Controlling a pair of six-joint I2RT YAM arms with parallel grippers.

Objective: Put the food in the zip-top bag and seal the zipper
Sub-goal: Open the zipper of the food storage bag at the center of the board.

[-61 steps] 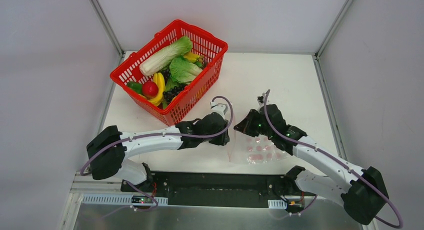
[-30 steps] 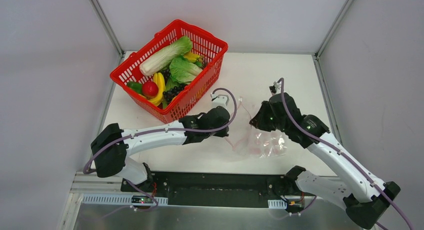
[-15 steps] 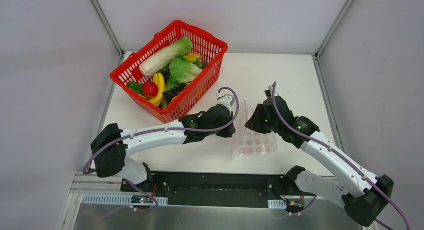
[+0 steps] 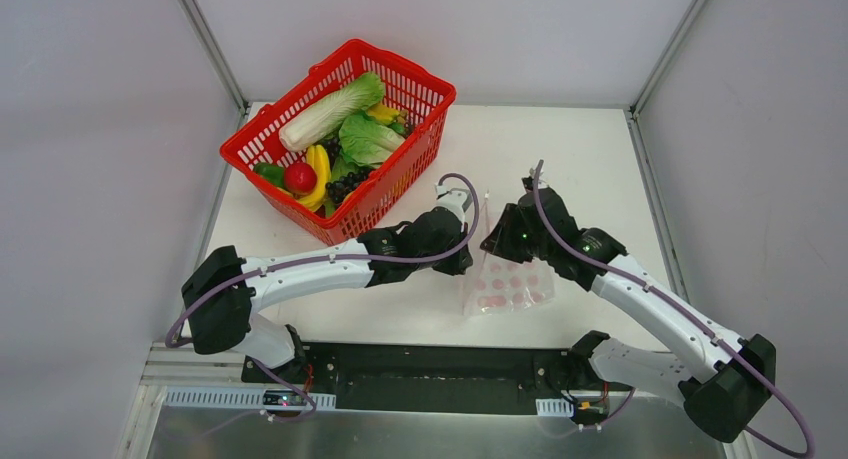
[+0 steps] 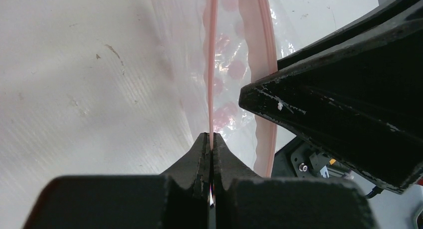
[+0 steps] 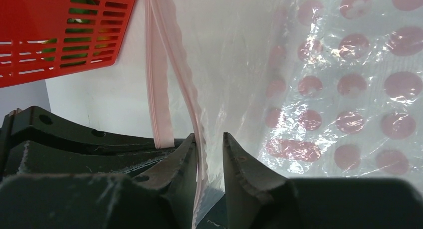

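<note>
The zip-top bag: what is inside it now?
Nothing shows inside the zip-top bag; only pink dots on its film. Its mouth end shows between both pincers. The food lies in the red basket.

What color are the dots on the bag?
Pink, on the clear bag. The right wrist view shows them best.

Left claw (image 5: pixel 211 145) pinched on pink zipper (image 5: pixel 213 64), clear bag (image 5: pixel 234 74) behind
</note>
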